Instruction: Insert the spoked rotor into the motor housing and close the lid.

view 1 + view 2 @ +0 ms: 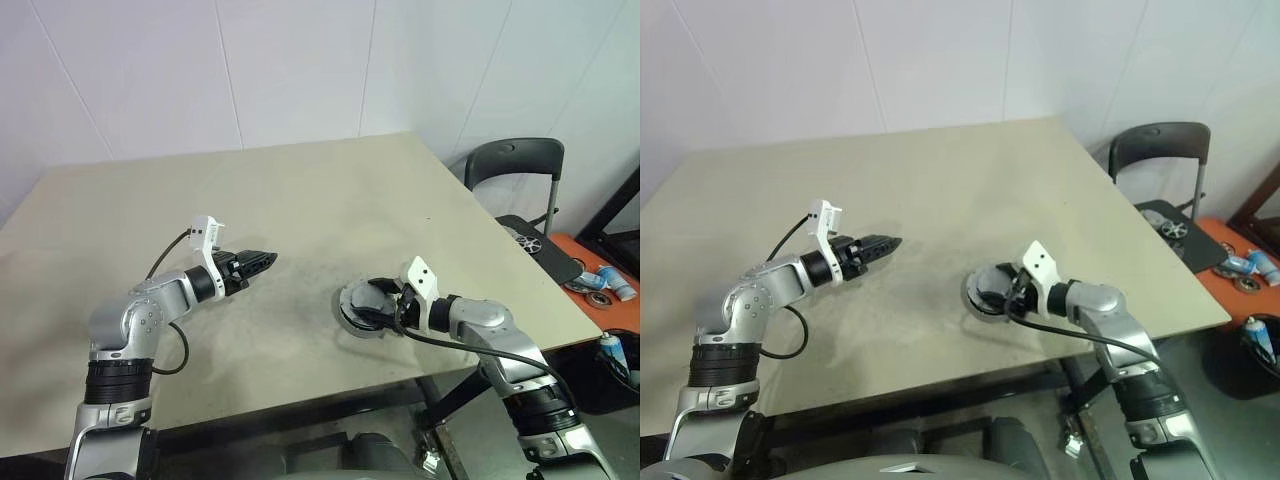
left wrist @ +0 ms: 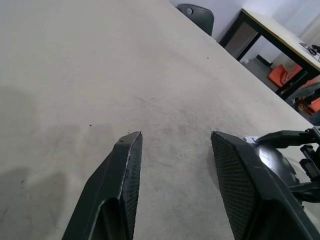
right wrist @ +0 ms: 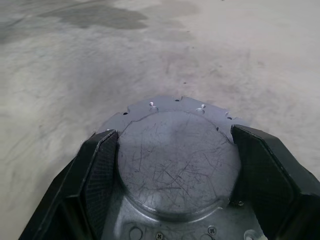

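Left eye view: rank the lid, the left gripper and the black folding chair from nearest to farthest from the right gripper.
1. The lid, held between the fingers of the right gripper.
2. The left gripper, open, hovering over the table to the lid's left.
3. The black folding chair, beyond the table's right edge.

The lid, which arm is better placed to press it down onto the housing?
Right. The right gripper has its fingers either side of the lid; the left gripper hangs open, well apart.
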